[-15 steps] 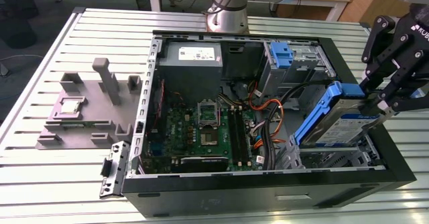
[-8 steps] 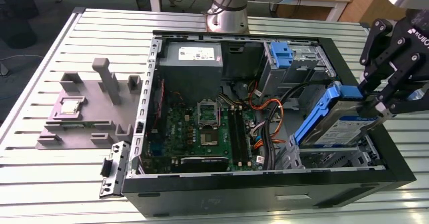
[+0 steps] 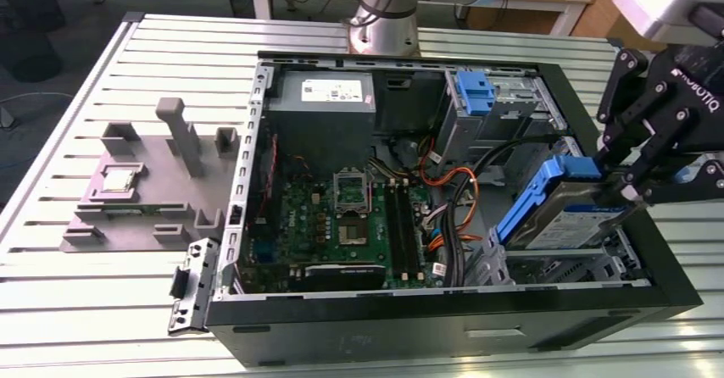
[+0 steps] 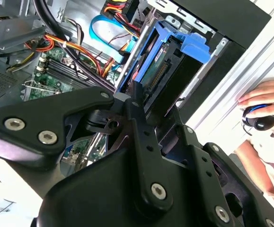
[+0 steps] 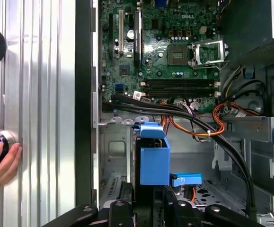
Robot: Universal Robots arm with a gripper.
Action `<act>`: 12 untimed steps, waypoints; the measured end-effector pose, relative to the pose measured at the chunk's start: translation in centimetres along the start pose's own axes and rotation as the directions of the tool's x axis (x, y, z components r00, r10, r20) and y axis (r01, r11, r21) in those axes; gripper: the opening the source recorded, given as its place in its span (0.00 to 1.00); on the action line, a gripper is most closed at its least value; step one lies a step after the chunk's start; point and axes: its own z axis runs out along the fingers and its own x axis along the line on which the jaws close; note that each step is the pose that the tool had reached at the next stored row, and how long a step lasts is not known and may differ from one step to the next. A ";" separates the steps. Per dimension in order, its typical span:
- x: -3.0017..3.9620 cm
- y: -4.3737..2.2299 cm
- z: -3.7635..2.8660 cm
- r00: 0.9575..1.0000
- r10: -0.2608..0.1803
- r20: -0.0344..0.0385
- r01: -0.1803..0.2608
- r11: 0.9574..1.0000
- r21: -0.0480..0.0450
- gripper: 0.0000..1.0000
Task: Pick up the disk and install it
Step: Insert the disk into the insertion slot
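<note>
Gripper [image 3: 629, 185] clamps flat silver-metal disk [image 3: 569, 221], blue plastic bracket [image 3: 528, 202].

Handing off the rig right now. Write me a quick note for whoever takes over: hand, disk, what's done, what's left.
The hand: shut on the disk, gripping its upper edge.
Disk: lifted and tilted over the drive bay, at the exterior view's right side of the open computer case.
Done: disk picked up.
Left: it is not yet seated in the bay.
</note>
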 end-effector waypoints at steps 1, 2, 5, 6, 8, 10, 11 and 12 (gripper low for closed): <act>0.00 0.00 0.17 1.000 0.000 0.000 0.000 1.000 0.000 0.35; 0.00 -0.01 0.36 1.000 0.000 0.000 0.000 1.000 0.000 0.35; 0.02 -0.03 0.91 1.000 0.000 0.000 0.000 1.000 0.000 0.35; 0.02 -0.03 1.09 1.000 0.000 0.000 0.000 1.000 0.000 0.35; 0.03 -0.05 1.45 1.000 0.000 0.000 0.000 1.000 0.000 0.35; 0.03 -0.06 1.81 1.000 0.000 0.000 0.000 1.000 0.000 0.35; 0.04 -0.06 2.01 1.000 0.000 0.000 0.000 1.000 0.000 0.35; 0.04 -0.07 2.18 1.000 0.000 0.000 0.000 1.000 0.000 0.35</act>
